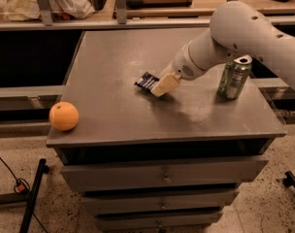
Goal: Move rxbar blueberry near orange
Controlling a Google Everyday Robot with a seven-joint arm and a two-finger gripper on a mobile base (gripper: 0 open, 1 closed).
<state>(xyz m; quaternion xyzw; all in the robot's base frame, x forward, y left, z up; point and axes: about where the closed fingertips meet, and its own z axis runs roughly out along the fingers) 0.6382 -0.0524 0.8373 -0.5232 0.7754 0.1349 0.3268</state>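
The rxbar blueberry (146, 81), a small dark navy bar, sits at the middle of the grey tabletop (113, 57), sticking out to the left from my gripper's tip. My gripper (160, 86), with tan fingers, reaches in from the right on the white arm and is shut on the bar's right end, low over the table surface. The orange (63, 116) rests at the table's front left corner, well apart from the bar, to its left and nearer the front.
A green drink can (233, 77) stands upright at the right side of the table, in front of my arm. Drawers (162, 178) lie under the tabletop. A shelf with cloth and boards runs along the back.
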